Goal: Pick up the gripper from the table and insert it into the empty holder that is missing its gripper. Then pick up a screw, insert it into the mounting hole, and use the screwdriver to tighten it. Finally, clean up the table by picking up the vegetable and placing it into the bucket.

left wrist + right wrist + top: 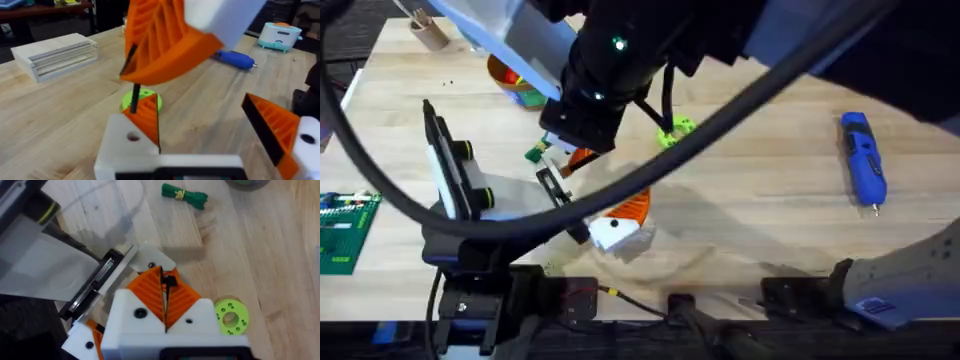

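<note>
My left gripper (210, 145) is open. One finger is the white holder (131, 145) with a round mounting hole, and the orange gripper wedge (144, 114) stands against it. Just above it, my right gripper (164, 302) is shut on a small black screw (169, 280), which hangs over the holder (152, 262). In the overhead view the dark right arm reaches across to the left gripper (615, 222). The blue screwdriver (863, 158) lies far right. The dark-green vegetable (184, 195) lies on the table near the bucket (515, 82).
A bright-green disc (231, 316) lies beside the grippers. A tan cup (428, 28) stands at the back left, and a green board (345, 230) lies at the left edge. A white stacked box (55, 54) sits farther off.
</note>
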You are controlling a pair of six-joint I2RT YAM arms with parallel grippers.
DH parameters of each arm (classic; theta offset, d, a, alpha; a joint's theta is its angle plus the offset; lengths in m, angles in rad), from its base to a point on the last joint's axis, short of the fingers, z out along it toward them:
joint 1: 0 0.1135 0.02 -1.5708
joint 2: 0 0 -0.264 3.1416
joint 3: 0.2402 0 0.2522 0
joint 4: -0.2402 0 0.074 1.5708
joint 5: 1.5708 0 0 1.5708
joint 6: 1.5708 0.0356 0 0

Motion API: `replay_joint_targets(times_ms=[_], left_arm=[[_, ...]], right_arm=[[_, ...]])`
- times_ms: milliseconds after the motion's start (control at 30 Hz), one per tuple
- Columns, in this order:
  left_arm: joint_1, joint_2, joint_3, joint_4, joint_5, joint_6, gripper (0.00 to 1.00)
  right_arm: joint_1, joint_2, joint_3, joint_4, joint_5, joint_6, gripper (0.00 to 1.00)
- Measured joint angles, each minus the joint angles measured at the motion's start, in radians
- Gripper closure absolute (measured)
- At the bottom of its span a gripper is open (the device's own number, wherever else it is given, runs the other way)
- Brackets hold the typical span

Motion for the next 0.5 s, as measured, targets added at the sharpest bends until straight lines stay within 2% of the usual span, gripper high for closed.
replay_joint_targets(times_ms=[500], left_arm=[[0.0,0.0,0.0,-0.002,0.013,0.011,0.008]], right_arm=[[0.0,0.015,0.002,0.0,-0.037,0.0,0.993]])
